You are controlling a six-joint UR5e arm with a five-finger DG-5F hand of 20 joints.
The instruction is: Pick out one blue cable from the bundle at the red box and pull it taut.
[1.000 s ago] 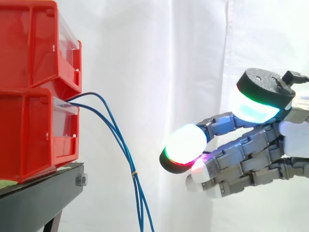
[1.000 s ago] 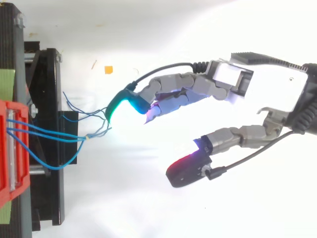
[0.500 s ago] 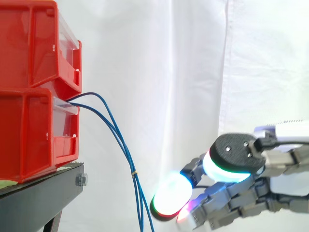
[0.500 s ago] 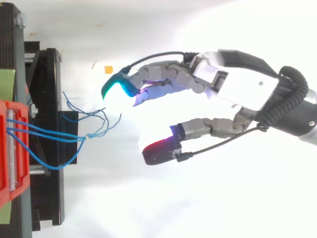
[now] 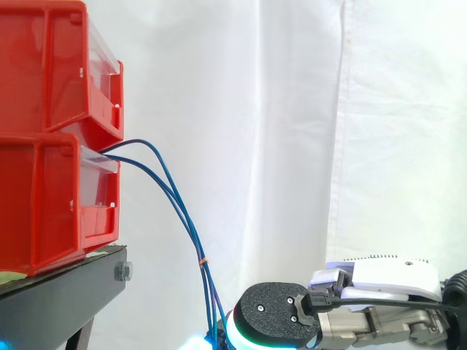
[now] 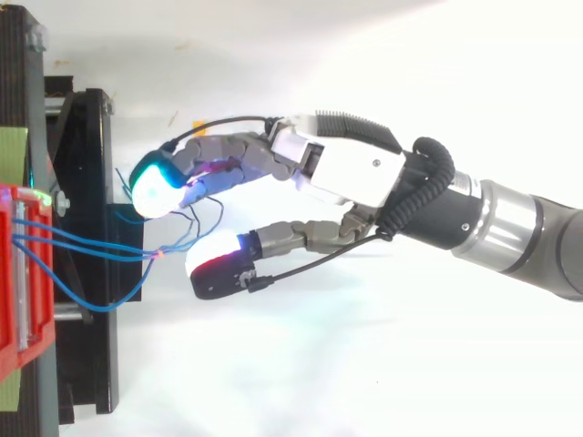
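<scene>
Side view: nearest the lens, the grey-and-white robot hand point(image 5: 387, 278) sits low at the right. Its thumb pad point(image 5: 271, 321), black-backed with a white-green glow, is just beside the bundle of thin blue cables point(image 5: 171, 193) at the bottom edge. Contact there: can't tell. The cables exit the clear front of the lower red plastic bin point(image 5: 44, 204), arc out and droop steeply. A small yellowish tie point(image 5: 203, 259) binds them partway down. An upper red plastic bin point(image 5: 51, 65) is stacked on the lower one, both on the black metal stand point(image 5: 62, 292). Behind it all, the white curtain point(image 5: 292, 109).

Top view: fingers gently curved and spread from the thumb, not closed, nothing gripped. Glowing fingertips point(image 6: 150, 187) on one side and the thumb on the other, with the cables' loose ends fanned in the gap past the tie. No single cable picked out yet; the bundle is slack.
</scene>
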